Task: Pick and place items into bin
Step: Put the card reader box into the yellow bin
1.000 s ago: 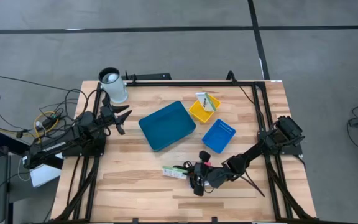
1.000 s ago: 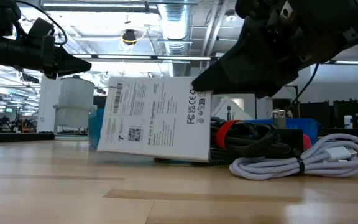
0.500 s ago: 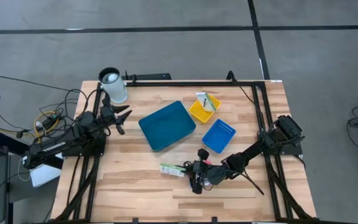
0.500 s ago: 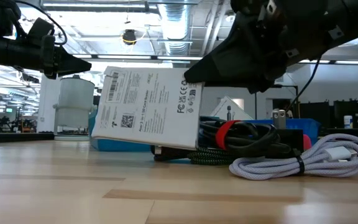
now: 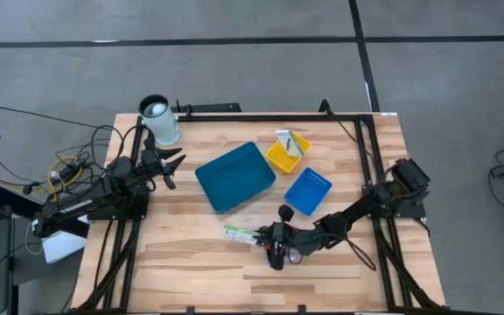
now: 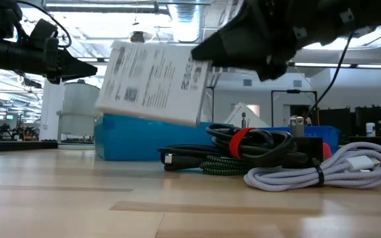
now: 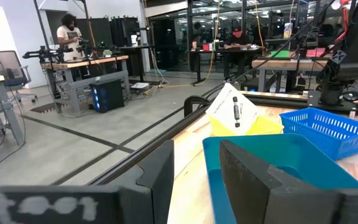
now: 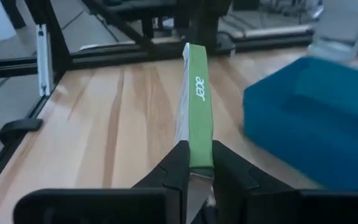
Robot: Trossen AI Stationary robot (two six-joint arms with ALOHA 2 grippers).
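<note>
While angled low, right gripper [image 5: 269,238] pinches white packet [image 5: 240,234] aloft.

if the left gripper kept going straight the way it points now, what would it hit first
Most likely the large teal plastic bin: the left wrist view shows it directly beyond the open left gripper, which hangs near the table's left edge. The small yellow bin lies farther along. Height is unclear, so it might pass over the rim.

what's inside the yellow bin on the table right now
A white packet with green and black marks leans inside the small yellow bin, sticking above its rim. Whatever lies under the packet on the bin's floor is covered.
</note>
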